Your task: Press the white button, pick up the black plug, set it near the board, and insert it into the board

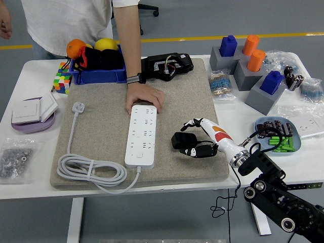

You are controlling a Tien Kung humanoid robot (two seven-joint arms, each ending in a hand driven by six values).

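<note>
Blue bin (96, 76) far left on desk (30, 142): orange, yellow fruit, black items. Person's hand (144, 96) rests on white board (142, 135) top end. Black plug (181, 140) (blocky, matte) on grey mat (101, 136), right of board; right hand (200, 139) fingers closing round it. Blue dish (298, 144) far right: green, black parts.

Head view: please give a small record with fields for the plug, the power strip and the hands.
black plug: on the grey mat, right of the white power strip, not inserted
right hand: fingers around the black plug, thumb on its near side
left hand: not in view
person's hand: palm down on the far end of the white power strip
strip's cable: coiled at the mat's near left
</note>
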